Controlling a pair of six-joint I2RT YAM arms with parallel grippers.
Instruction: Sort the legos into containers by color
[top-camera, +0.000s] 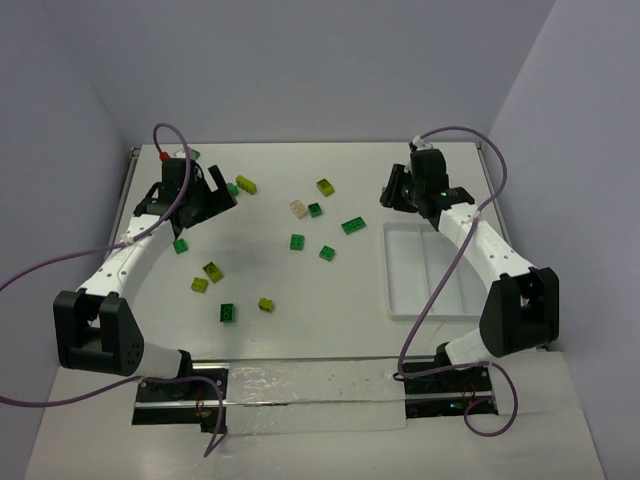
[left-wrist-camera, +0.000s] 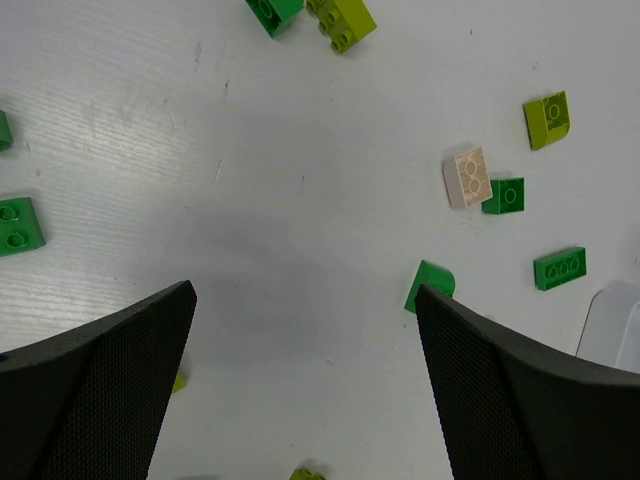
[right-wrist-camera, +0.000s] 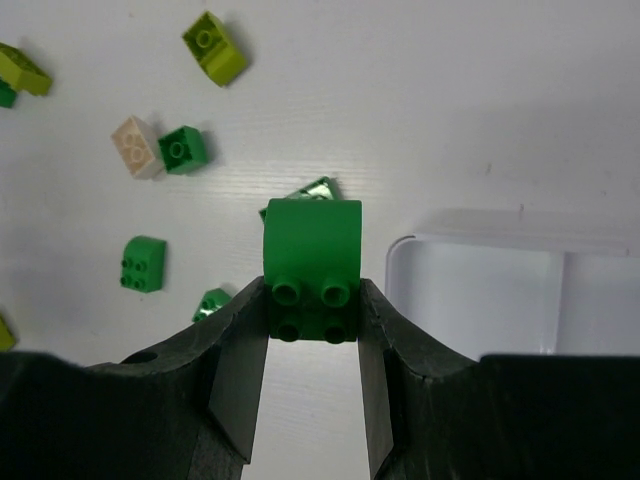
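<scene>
My right gripper (right-wrist-camera: 312, 312) is shut on a dark green lego (right-wrist-camera: 312, 255), held above the table just left of the white tray's (right-wrist-camera: 470, 290) corner. In the top view that gripper (top-camera: 393, 195) hangs beyond the tray's (top-camera: 400, 300) far left corner; the tray's containers are long narrow compartments with nothing in them. My left gripper (left-wrist-camera: 305, 292) stands open over bare table at the far left (top-camera: 207, 197), nothing between its fingers. Loose legos lie mid-table: a peach one (top-camera: 298, 208), dark green ones (top-camera: 353, 226) and yellow-green ones (top-camera: 326, 186).
More legos lie near the left arm: a dark green (top-camera: 228, 313), yellow-green ones (top-camera: 213, 271) and a dark green (top-camera: 180, 246). One green brick (left-wrist-camera: 432, 283) sits beside the left gripper's right finger. Walls close the table at the back and both sides.
</scene>
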